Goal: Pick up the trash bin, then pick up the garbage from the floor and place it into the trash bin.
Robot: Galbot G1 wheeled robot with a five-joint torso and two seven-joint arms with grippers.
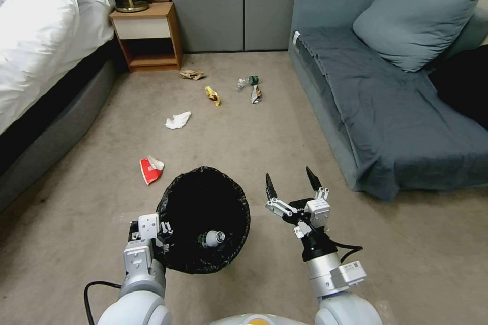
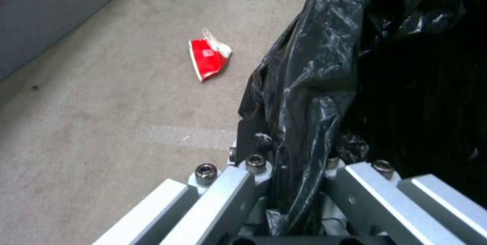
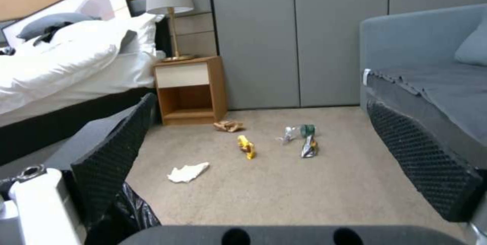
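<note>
Already underway: bin in hand, one piece of litter in, plenty left on the carpet.
Trash bin: the trash bin (image 1: 203, 218) sits low centre of the head view, black liner over its rim, carried at the robot's front.
Left gripper: the left gripper (image 1: 152, 236), lower left, is clamped on the bin's left rim; the left wrist view shows its fingers (image 2: 253, 184) pinching the bag liner (image 2: 309, 85).
Inside the bin: a small bottle (image 1: 211, 238) lies at the bottom, so I judge the first pickup done.
Right gripper: the right gripper (image 1: 292, 185), lower centre-right, hangs beside the bin with jaws spread wide, holding nothing.
Left to collect: red carton (image 1: 151, 169) just upper left of the bin; white tissue (image 1: 177, 120) farther up; brown paper (image 1: 192, 74), yellow wrapper (image 1: 212, 95), clear bottle (image 1: 247, 82) and foil wrapper (image 1: 256, 94) clustered upper centre near the nightstand (image 1: 150, 35).
Progress: early, by my reckoning; six pieces remain.
</note>
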